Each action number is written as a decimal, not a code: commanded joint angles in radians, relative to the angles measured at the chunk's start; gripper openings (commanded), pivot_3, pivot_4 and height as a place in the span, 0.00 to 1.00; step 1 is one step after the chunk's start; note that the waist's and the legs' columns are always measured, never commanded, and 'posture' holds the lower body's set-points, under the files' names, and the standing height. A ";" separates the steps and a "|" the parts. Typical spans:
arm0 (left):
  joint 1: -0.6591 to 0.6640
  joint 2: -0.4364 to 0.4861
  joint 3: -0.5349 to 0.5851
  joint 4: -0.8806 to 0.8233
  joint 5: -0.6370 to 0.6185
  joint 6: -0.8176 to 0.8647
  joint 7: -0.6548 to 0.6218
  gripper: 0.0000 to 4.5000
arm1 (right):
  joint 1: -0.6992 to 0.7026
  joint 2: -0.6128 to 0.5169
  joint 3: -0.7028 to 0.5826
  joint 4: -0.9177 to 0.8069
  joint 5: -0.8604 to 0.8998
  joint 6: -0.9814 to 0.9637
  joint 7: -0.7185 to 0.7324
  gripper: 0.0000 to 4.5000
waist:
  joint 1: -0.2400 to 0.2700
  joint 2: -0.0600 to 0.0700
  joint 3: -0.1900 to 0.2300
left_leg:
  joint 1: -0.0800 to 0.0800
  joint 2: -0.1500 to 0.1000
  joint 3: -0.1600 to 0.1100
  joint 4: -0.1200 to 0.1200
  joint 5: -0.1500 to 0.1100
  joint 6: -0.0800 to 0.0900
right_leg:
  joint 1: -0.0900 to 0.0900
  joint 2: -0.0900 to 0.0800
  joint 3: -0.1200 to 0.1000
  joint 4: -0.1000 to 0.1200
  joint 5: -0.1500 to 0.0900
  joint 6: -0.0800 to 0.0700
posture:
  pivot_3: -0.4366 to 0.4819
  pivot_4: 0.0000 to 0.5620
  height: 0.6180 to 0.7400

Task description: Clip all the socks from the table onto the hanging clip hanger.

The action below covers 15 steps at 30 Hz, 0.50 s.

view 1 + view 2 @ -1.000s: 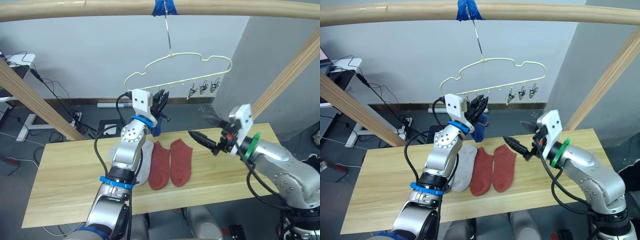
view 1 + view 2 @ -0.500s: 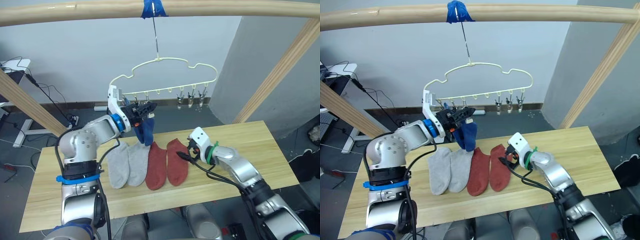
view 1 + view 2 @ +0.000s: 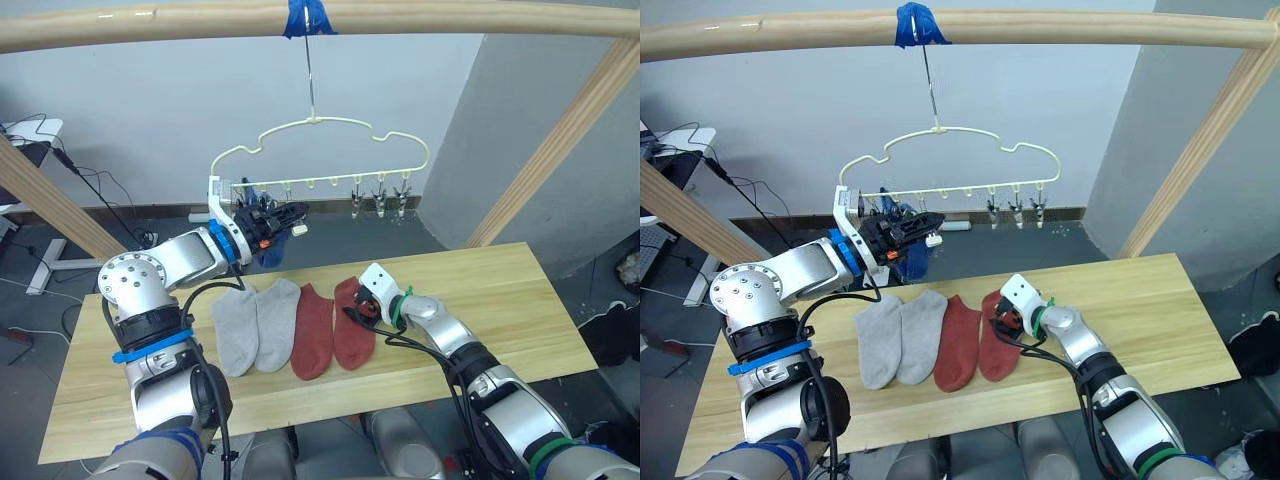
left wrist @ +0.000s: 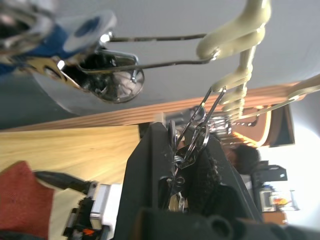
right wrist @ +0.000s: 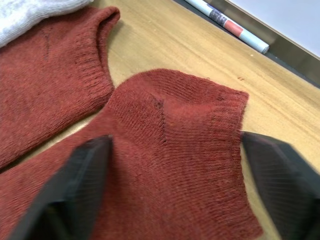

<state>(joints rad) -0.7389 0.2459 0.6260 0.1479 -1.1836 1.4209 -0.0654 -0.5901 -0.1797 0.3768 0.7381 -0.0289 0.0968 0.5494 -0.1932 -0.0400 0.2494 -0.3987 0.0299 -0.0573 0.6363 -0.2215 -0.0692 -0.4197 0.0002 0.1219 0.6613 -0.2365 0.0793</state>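
We've got four socks flat on the table [image 3: 520,300]: two grey socks [image 3: 255,323] side by side, then two red socks [image 3: 335,325] just to their right. A blue sock [image 3: 912,255] hangs by the left end of the hanger [image 3: 320,150], bunched behind our left gripper [image 3: 285,217]. We can't tell if it's already clipped or just held up there. We can't make out a second blue one as separate, so we leave it open.

Left gripper is raised to the row of clips. In the left wrist view a metal clip [image 4: 187,145] sits between its black fingers [image 4: 145,180], so it looks clamped on that clip, prob pressing it to open. A blue scrap shows near another clip [image 4: 100,75] close by.

Right gripper [image 3: 350,311] is low on the table at the cuff of the rightmost red sock [image 5: 170,150]. In the right wrist view its fingers [image 5: 85,175] stand wide apart, one each side of the cuff, nothing gripped yet.

Progress as we judge it: early. At best the blue is on or going on; grey and red pairs are all untouched on the wood, so four socks at least are left. Three clips [image 3: 380,195] at the right end of the hanger hang bare, only empty loops in the middle. Next for the right side is prob closing on that red cuff
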 commanded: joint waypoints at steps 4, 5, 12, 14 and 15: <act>-0.012 0.019 0.057 0.063 -0.115 0.034 0.121 0.07 | 0.104 -0.038 -0.007 -0.152 -0.038 -0.023 0.045 0.39 | 0.000 0.000 0.000 | -0.001 0.000 0.000 0.003 0.000 0.000 | 0.000 0.000 0.000 0.000 0.000 0.001 | 0.32 0.41 1.00; -0.009 0.018 0.055 0.060 -0.131 0.034 0.130 0.07 | 0.117 -0.041 -0.012 -0.179 -0.034 -0.017 0.052 0.32 | 0.000 0.000 0.000 | -0.001 0.000 0.000 0.003 0.000 0.000 | 0.000 0.000 0.000 0.000 0.000 0.001 | 0.32 0.41 1.00; 0.016 0.024 0.024 0.047 -0.164 0.006 0.158 0.07 | 0.201 -0.078 -0.061 -0.474 0.004 0.057 0.070 0.00 | -0.003 0.000 0.000 | -0.001 0.000 0.000 0.004 0.000 0.000 | 0.000 0.001 0.001 0.001 0.000 0.001 | 0.32 0.42 1.00; 0.019 0.023 0.026 0.052 -0.192 -0.001 0.172 0.07 | 0.217 -0.076 -0.078 -0.558 0.025 0.104 0.075 0.00 | -0.002 0.000 0.000 | -0.001 0.000 0.000 0.004 0.000 0.000 | 0.000 0.001 0.001 0.001 0.000 0.001 | 0.31 0.43 1.00; 0.018 0.022 0.025 0.057 -0.210 0.000 0.180 0.07 | 0.224 -0.078 -0.092 -0.655 0.051 0.155 0.081 0.00 | -0.001 0.000 0.001 | -0.001 0.000 0.000 0.004 0.000 0.000 | 0.000 0.001 0.001 0.001 0.000 0.001 | 0.31 0.43 1.00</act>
<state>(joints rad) -0.7326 0.2607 0.6525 0.2089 -1.3609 1.4253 0.0987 -0.3733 -0.2587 0.3092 0.2174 -0.0212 0.2048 0.6116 -0.1943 -0.0398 0.2500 -0.3996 0.0296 -0.0573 0.6407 -0.2218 -0.0694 -0.4199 0.0010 0.1228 0.6627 -0.2369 0.0802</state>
